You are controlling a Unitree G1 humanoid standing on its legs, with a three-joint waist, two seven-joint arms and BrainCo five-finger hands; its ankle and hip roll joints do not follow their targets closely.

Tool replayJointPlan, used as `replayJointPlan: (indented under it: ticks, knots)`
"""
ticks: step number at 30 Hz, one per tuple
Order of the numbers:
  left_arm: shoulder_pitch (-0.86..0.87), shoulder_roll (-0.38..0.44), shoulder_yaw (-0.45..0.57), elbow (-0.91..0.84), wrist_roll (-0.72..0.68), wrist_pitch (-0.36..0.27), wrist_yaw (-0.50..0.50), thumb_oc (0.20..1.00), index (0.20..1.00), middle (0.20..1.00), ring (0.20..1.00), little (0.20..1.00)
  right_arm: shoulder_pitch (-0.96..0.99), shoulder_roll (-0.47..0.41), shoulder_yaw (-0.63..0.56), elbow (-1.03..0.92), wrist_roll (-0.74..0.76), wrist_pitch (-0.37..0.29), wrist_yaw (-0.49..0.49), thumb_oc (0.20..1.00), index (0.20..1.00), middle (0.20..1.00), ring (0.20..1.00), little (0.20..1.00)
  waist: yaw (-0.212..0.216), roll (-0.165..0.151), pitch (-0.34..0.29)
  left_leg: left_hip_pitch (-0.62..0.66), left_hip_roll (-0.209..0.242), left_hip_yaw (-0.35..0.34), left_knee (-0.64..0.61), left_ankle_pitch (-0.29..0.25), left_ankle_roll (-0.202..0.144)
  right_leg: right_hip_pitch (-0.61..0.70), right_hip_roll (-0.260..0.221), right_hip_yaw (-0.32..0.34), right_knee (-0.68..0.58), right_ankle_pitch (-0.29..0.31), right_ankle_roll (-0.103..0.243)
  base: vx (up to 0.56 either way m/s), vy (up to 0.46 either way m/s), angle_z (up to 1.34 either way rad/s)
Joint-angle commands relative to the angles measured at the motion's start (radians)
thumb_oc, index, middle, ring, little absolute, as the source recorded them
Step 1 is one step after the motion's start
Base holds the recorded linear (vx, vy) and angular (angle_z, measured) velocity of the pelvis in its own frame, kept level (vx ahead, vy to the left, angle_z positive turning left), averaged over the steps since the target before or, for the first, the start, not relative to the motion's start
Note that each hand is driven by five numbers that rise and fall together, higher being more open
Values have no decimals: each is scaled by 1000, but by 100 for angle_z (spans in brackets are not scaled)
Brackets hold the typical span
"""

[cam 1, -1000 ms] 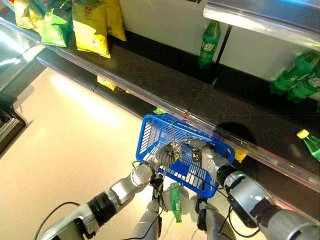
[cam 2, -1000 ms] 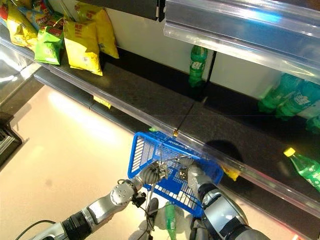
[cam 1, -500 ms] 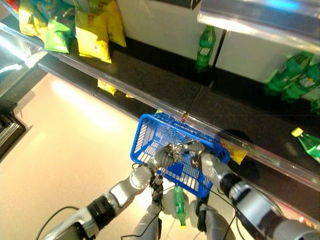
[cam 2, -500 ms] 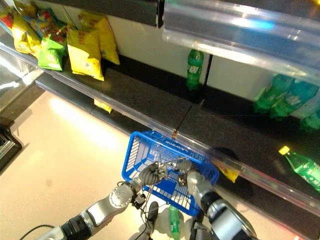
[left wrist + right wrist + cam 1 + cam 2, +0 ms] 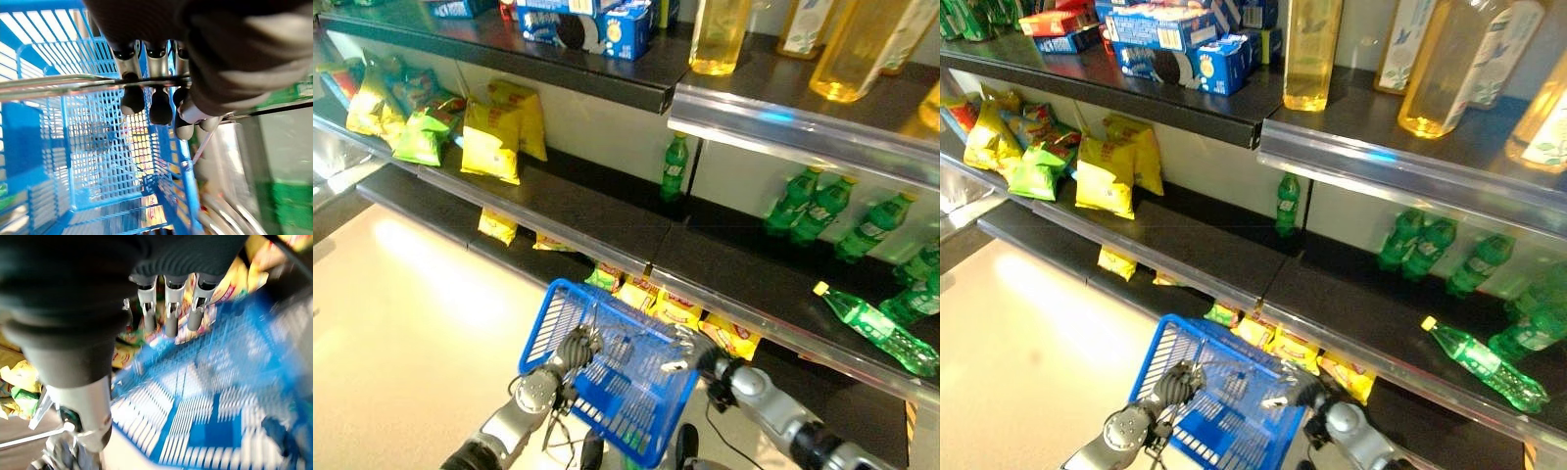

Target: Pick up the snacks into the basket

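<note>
1. Left eye view: blue basket (image 5: 607, 382) is held just in front of the shelf (image 5: 607, 220), and looks empty so far. Yellow snack bags (image 5: 504, 142) sit up on that shelf, so no picking done yet.
2. Left wrist view: left hand (image 5: 161, 73) has fingers (image 5: 132, 98) curled round the basket's wire handle (image 5: 58, 83).
3. Right wrist view: right hand (image 5: 168, 289) hangs above the basket, fingers straight, holding nothing.

- The two eye views look down and forward from the head at the shelves (image 5: 607, 220), sharing the blue basket (image 5: 607, 377) at the bottom.
- The left wrist view looks from very close along the left hand (image 5: 151, 98) into the basket.
- The right wrist view looks past the right hand (image 5: 166, 308) at its mesh.
</note>
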Motion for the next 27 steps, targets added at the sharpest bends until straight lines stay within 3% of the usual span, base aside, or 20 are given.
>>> replayJointPlan:
  ticks: [1, 6, 11, 14, 17, 18, 22, 27]
  knots:
    - [-42, 8, 83, -33, 50, -87, 18, 200, 200, 200, 200, 200, 28, -93, -82, -147, -55, -88, 20, 1000, 1000, 1000, 1000, 1000, -16, -29, -36, -8, 5, 29, 19, -68, -9, 66, -62, 63, -86, 3, 124, 25, 42, -50]
    - [10, 7, 168, -14, 66, -93, 10, 200, 200, 200, 200, 200, 176, -261, -276, -348, -83, -128, 42, 1000, 1000, 1000, 1000, 1000, -51, -37, -48, 8, 11, 62, 16, -77, -5, 52, -55, 92, -81, 8, 127, 20, 22, -27]
    - [35, 13, 221, -22, 64, -101, 6, 200, 200, 200, 200, 200, 219, -382, -448, -371, -164, -141, -4, 1000, 1000, 1000, 1000, 1000, -74, -40, -47, 6, 19, 89, 20, -85, -3, 19, -43, 127, -67, 10, 133, -10, 17, -22]
    - [37, 16, 234, -37, 49, -103, 10, 200, 200, 200, 200, 200, 158, -467, -477, -321, -305, -122, -55, 1000, 1000, 1000, 1000, 1000, -77, -40, -31, -7, 21, 102, 31, -86, -2, -9, -36, 145, -56, 13, 133, -40, 7, -37]
    - [31, 20, 224, -53, 41, -109, 15, 200, 200, 200, 200, 200, 1, -584, -405, -232, -475, -101, -112, 1000, 1000, 1000, 1000, 1000, -68, -35, -2, -23, 22, 114, 39, -88, -2, -37, -30, 161, -49, 19, 131, -79, -7, -38]
    - [16, 27, 198, -55, 39, -112, 22, 200, 200, 200, 200, 200, -146, -629, -307, -152, -562, -77, -146, 1000, 1000, 1000, 1000, 1000, -56, -31, 17, -40, 23, 121, 48, -84, -4, -57, -27, 166, -49, 27, 131, -90, -9, -36]
    - [-4, 30, 177, -64, 28, -114, 34, 200, 200, 200, 200, 200, -365, -655, -138, -78, -664, -46, -159, 1000, 1000, 1000, 1000, 1000, -51, -26, 41, -62, 24, 126, 54, -77, -7, -82, -23, 170, -48, 35, 129, -57, -32, -18]
    - [-25, 12, 153, -69, 16, -114, 41, 200, 200, 200, 200, 200, -590, -624, 44, 30, -688, -29, -165, 1000, 1000, 1000, 1000, 1000, -50, -2, 65, -89, 22, 128, 52, -60, -13, -108, -20, 169, -45, 38, 124, -38, -49, -2]
